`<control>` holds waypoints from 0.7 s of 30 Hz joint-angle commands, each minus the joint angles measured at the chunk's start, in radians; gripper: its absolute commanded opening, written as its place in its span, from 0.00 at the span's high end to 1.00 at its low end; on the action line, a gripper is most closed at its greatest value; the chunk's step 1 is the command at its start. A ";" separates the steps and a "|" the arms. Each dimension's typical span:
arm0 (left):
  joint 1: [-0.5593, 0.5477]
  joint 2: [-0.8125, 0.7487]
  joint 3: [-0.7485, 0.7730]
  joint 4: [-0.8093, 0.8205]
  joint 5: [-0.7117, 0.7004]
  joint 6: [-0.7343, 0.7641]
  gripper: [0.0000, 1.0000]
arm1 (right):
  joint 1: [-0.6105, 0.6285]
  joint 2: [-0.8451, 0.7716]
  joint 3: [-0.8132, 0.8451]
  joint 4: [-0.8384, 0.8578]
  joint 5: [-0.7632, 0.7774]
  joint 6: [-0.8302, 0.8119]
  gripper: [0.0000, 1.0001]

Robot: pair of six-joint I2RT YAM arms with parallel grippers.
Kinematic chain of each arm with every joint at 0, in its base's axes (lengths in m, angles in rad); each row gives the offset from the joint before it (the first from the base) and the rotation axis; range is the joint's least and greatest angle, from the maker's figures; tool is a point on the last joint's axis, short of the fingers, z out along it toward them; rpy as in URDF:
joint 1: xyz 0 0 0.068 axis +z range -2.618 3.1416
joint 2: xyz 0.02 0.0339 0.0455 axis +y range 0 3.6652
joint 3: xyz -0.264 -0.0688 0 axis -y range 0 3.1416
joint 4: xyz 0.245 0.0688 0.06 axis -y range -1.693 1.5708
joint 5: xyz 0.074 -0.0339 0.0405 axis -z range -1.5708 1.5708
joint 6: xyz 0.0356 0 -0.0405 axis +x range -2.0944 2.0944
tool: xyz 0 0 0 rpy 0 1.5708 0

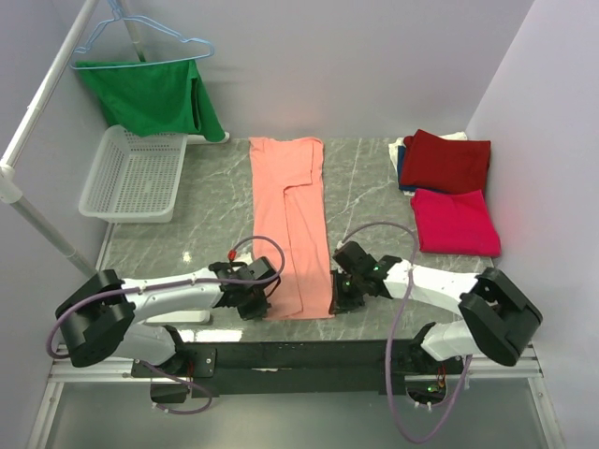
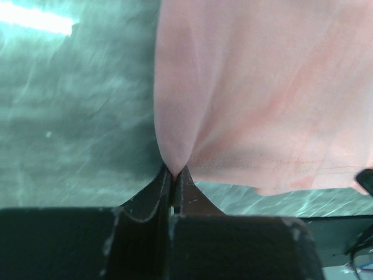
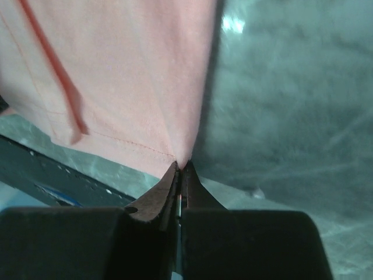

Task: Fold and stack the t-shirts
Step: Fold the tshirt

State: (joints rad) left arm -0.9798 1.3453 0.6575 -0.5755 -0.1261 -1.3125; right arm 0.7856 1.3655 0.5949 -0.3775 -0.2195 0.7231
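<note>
The salmon-pink t-shirt [image 1: 292,215] lies as a long narrow folded strip down the middle of the table. My left gripper [image 1: 265,301] is shut on its near left hem corner [image 2: 173,160]. My right gripper [image 1: 333,305] is shut on its near right hem corner [image 3: 185,156]. Both corners are pinched between the closed fingertips, just above the marble. The dark red t-shirt [image 1: 446,161] lies folded at the back right. The crimson-pink t-shirt [image 1: 455,222] lies folded just in front of it.
A white mesh basket [image 1: 133,174] stands at the back left. A green garment [image 1: 150,96] hangs on a light-blue hanger [image 1: 140,37] above it. A slanted white pole [image 1: 42,94] runs along the left side. Some white and blue cloth [image 1: 401,161] shows under the dark red shirt.
</note>
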 commanded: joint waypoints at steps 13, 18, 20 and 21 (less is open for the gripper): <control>-0.065 -0.081 -0.061 -0.149 0.000 -0.090 0.99 | 0.007 -0.154 -0.104 -0.156 -0.018 -0.021 1.00; -0.085 -0.071 -0.026 -0.138 -0.010 -0.082 0.99 | 0.006 -0.175 -0.078 -0.158 -0.020 -0.027 1.00; -0.089 -0.069 0.001 -0.147 -0.018 -0.080 0.99 | 0.006 -0.180 -0.046 -0.173 -0.009 -0.031 1.00; -0.089 -0.067 0.011 -0.164 -0.035 -0.083 0.99 | 0.007 -0.181 -0.032 -0.178 -0.001 -0.033 1.00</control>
State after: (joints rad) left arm -1.0607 1.2724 0.6163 -0.6334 -0.1036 -1.3983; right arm 0.7895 1.2148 0.5076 -0.4686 -0.2569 0.7166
